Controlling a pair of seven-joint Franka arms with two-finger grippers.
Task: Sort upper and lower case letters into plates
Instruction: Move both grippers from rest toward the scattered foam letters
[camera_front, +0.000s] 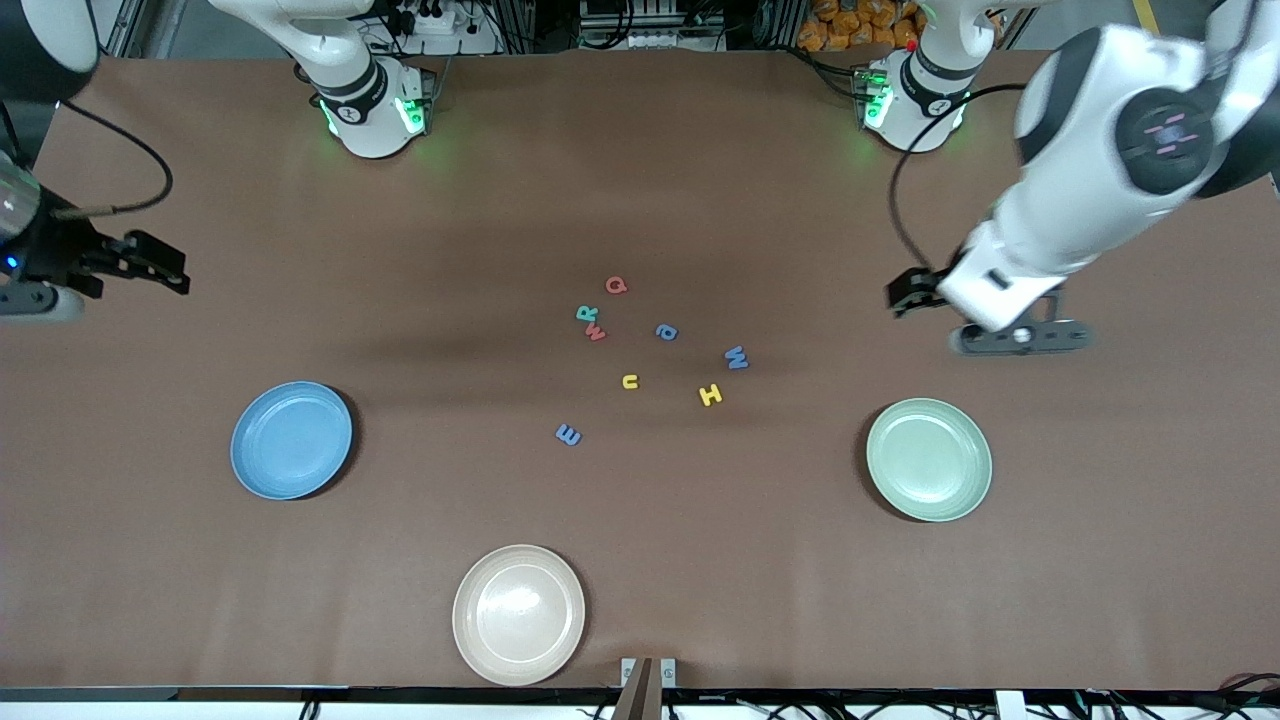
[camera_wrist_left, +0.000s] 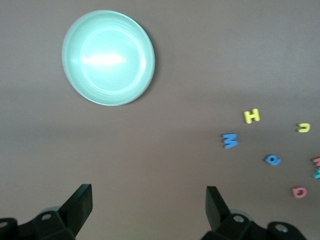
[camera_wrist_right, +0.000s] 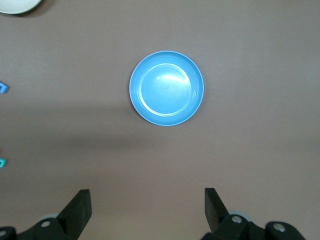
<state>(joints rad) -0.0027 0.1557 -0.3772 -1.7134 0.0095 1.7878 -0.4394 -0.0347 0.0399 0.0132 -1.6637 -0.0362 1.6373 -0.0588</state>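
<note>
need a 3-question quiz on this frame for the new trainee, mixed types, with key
1. True or false: the blue plate already holds a letter.
2. Which plate lies nearest the front camera? A) blue plate B) green plate C) cream plate
3. Fill in: the left gripper and right gripper both stand ____.

Key
1. False; it is empty, and the letters lie on the table between the plates.
2. C
3. open, holding nothing.

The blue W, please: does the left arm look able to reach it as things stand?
Probably yes: the blue W lies bare on the table, apart from the yellow H, and the left gripper hangs open, empty.
</note>
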